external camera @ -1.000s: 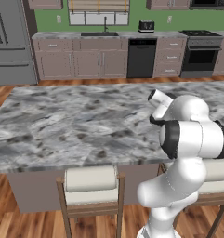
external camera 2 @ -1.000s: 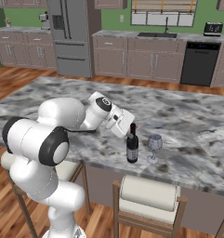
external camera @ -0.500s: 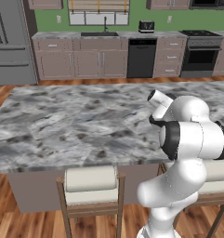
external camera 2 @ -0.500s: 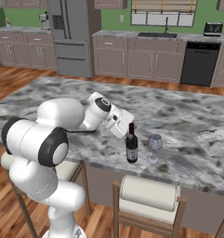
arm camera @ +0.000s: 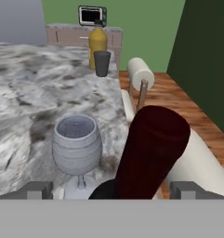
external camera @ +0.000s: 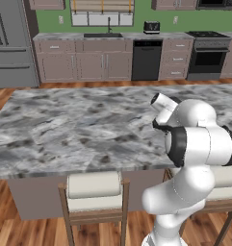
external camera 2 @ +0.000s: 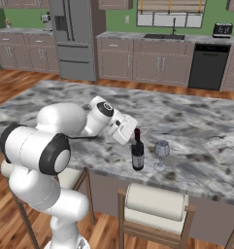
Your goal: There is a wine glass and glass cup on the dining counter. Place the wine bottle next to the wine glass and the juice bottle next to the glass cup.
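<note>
Backing off from the wine bottle [external camera 2: 138, 151], which stands upright on the worktop [external camera 2: 196, 131] just beside the wine glass [external camera 2: 161, 151] at its 9 o'clock, the end effector [external camera 2: 129, 135] is released, apparently having placed it.

The arm [external camera 2: 45, 146] is glossy white, built of rounded, bulbous segments joined by dark grey-black bands, with a white boxy hand [external camera 2: 122, 129] and small dark fingers [arm camera: 39, 189].
</note>
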### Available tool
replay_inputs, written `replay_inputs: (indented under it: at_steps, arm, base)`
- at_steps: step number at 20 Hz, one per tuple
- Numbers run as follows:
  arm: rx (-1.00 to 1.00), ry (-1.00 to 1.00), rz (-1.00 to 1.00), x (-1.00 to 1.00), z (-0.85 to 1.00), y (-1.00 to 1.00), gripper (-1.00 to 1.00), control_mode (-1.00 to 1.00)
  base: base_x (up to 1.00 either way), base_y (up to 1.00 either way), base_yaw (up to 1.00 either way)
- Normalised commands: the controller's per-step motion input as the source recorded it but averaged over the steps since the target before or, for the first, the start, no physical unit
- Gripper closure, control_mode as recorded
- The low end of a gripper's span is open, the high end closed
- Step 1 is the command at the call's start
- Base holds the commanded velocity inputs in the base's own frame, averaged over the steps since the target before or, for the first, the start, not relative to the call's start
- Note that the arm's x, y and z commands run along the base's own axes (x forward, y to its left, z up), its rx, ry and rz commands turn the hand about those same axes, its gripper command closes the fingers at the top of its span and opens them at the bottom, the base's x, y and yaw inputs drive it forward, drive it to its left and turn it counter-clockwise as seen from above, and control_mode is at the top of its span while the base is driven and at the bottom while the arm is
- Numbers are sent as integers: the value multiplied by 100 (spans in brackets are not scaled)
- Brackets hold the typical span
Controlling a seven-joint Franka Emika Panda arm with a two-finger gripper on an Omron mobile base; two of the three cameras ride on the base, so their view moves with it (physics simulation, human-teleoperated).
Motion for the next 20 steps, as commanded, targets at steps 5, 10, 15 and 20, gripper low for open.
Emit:
replay_inputs:
  at_steps: [5,10,15,20]
  arm:
    - [0,0,0,0,0,11,-100,-100]
    - [0,0,0,-5,0,15,-100,-100]
    - [0,0,0,-18,0,12,-100,-100]
    - [0,0,7,-28,8,9,-100,-100]
  base:
    - [0,0,0]
    - [0,0,0]
    - [0,0,0]
    - [0,0,0]
